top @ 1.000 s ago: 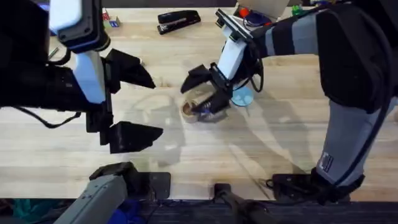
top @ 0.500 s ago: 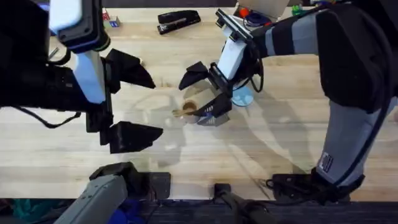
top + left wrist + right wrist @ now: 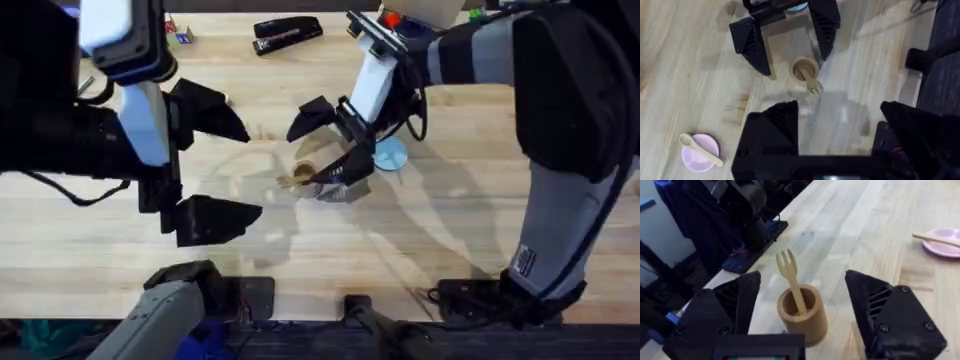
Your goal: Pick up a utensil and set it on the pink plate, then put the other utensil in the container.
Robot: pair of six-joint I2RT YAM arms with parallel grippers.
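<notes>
My right gripper hangs wide open and empty, its fingers either side of the tan container, where the wooden fork stands handle-down. The fork looks light, thin, stiff and easily tipped, so I'd pinch its bare neck under the tines. Its long axis runs nearly upright, tines up, leaning slightly.

We list a black stapler at the far edge of the light wooden table, and a light blue plate nearer the table's middle, well apart from it.
</notes>
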